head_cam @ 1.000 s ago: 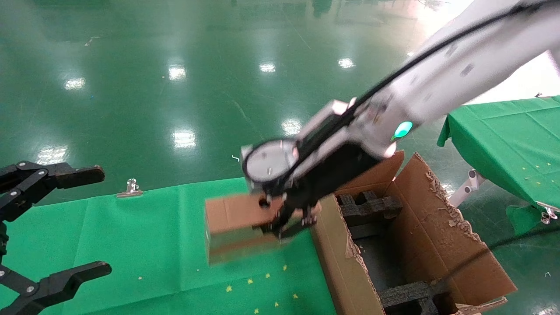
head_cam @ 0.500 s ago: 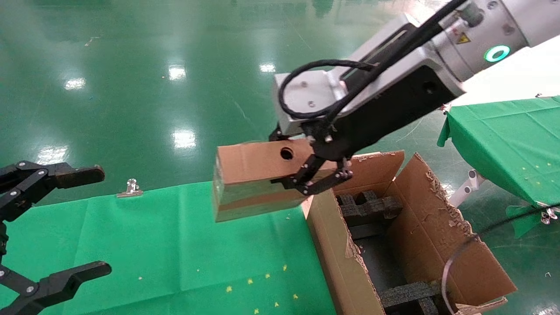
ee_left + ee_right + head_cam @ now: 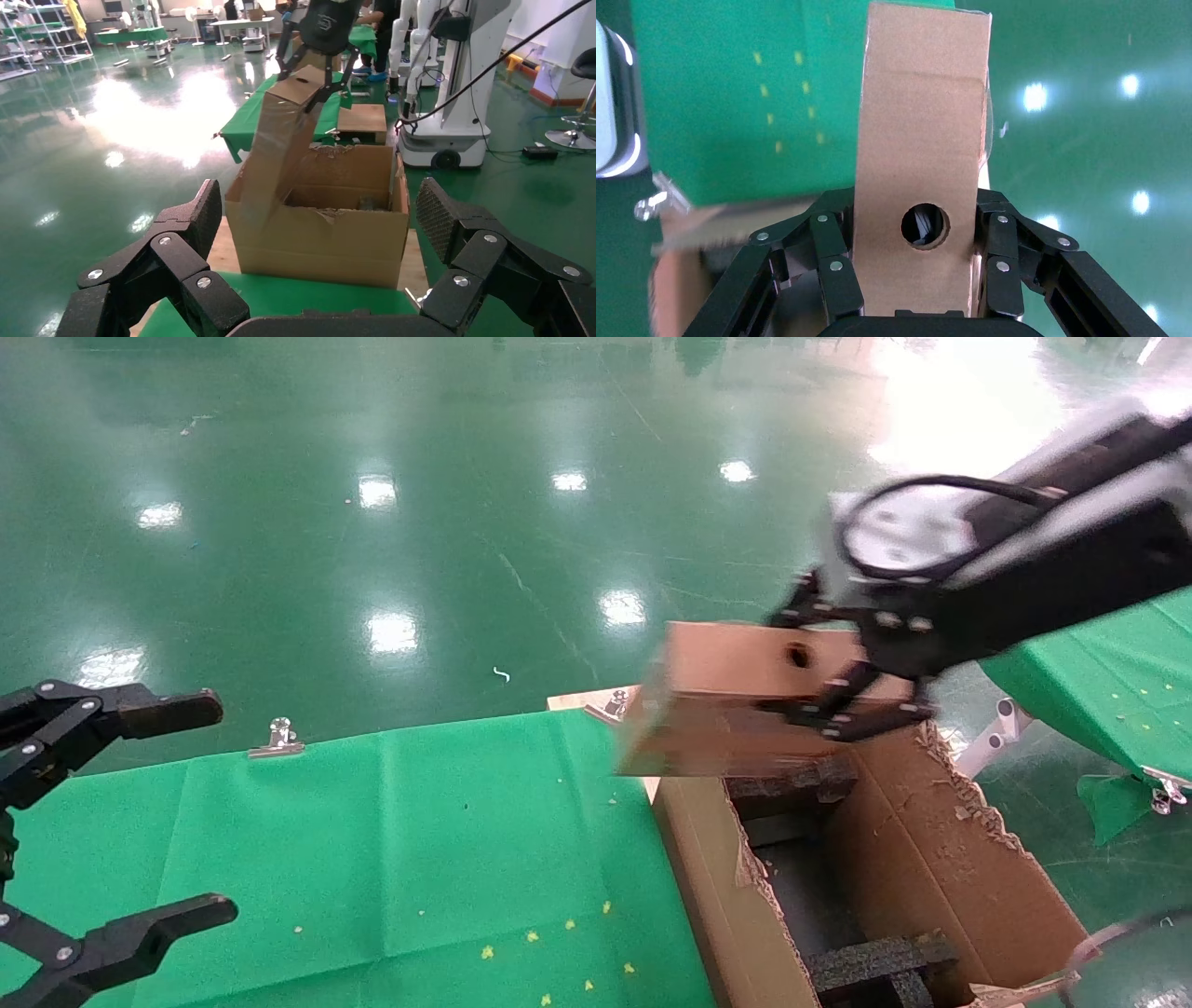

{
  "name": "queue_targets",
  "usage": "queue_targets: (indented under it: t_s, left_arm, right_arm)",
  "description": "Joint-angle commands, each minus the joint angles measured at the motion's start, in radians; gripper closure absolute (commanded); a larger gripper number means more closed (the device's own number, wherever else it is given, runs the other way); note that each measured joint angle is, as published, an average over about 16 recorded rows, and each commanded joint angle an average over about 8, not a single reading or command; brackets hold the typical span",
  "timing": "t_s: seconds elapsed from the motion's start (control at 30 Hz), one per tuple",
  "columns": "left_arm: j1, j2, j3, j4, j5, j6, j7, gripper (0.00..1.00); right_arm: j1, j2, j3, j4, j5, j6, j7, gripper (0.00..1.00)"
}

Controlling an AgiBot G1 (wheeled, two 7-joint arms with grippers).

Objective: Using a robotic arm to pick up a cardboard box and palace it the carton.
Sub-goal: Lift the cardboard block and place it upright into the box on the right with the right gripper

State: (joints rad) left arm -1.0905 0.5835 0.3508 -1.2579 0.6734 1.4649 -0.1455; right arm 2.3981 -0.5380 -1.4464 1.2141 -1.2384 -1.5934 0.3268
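Midway through the carry, the right gripper (image 3: pixel 861 696) was clamped on the box (image 3: pixel 722 705), held aloft over the carton's (image 3: pixel 931 859) far-left rim, so it next needed centring above the opening, then lowering between the foam blocks (image 3: pixel 875 966).

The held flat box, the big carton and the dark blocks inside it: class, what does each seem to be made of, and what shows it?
The cardboard box: smooth brown cardboard with a punched round hole, held in the right gripper.
The carton: brown corrugated board, seemingly; its flap edges are torn ragged.
The blocks: probably black foam, matte and coarse-grained.
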Motion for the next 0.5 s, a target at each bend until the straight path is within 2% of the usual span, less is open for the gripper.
queue_targets:
  t_s: [0.03,0.3,0.5]
  left_arm:
    - [0.000,0.000,0.000,0.000,0.000,0.000,0.000,0.00]
    - [0.000,0.000,0.000,0.000,0.000,0.000,0.000,0.00]
    - [0.000,0.000,0.000,0.000,0.000,0.000,0.000,0.00]
  right_arm:
    - [0.027,0.045,-0.036,0.004,-0.010,-0.002,-0.006,1.00]
    - [0.090,0.176,-0.168,-0.079,-0.038,0.005,-0.018,1.00]
    - [0.075,0.237,-0.228,-0.153,-0.047,0.035,0.040,1.00]
